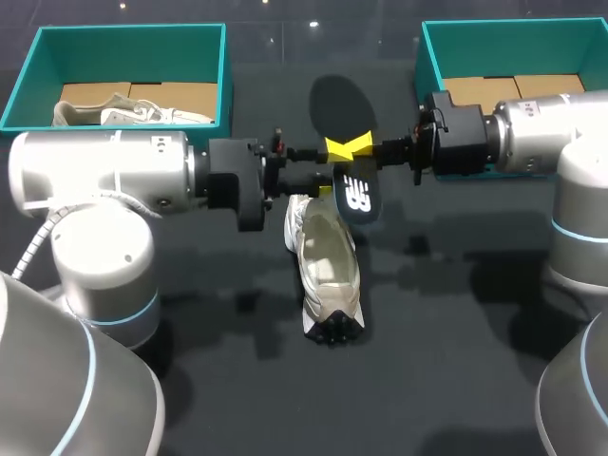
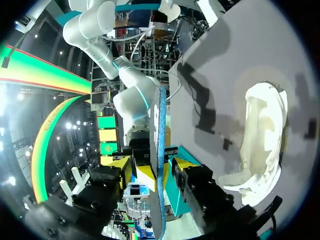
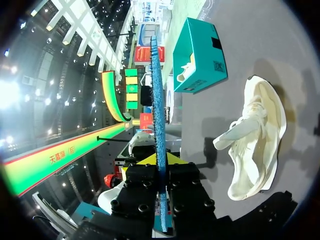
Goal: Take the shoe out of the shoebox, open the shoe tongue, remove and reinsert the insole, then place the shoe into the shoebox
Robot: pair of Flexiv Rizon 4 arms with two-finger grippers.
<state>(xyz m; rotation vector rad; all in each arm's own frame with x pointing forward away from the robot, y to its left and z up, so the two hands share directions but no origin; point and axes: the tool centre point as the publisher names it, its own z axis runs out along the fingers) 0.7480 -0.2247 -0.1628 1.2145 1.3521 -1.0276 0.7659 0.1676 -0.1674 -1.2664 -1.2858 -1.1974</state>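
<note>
**Insole held in the air between both hands, shoe lying on the surface**

At the far left corner stands the left shoebox (image 1: pixel 28 76), teal, with a second shoe (image 1: pixel 133 112) lying on brown card inside it. The left arm (image 1: pixel 104 171) comes in level above the surface (image 1: pixel 446 380). The left hand (image 1: pixel 330 168) (image 2: pixel 152 165) is at the middle, its yellow-tipped fingers (image 2: pixel 122 165) spread, one on each side of the insole without closing on it.

The insole (image 1: pixel 356 195) (image 2: pixel 160 130) (image 3: pixel 158 100) is dark with a blue underside. It is up off the surface and runs away from the robot. Both wrist views show it edge-on.

The shoe (image 1: pixel 323 266) (image 2: pixel 262 135) (image 3: pixel 257 145), pale cream, lies on the surface near the hands, on their nearer side. Its opening is in view, and part of the insole overlaps its far end in the head view.

The right hand (image 1: pixel 364 144) (image 3: pixel 159 161) meets the left one tip to tip and is pressed onto the insole, pinching it from both faces. The right arm (image 1: pixel 532 133) reaches in from the right and crosses in front of the right shoebox (image 1: pixel 513 43), teal, at the far right corner, with brown card showing inside.
</note>
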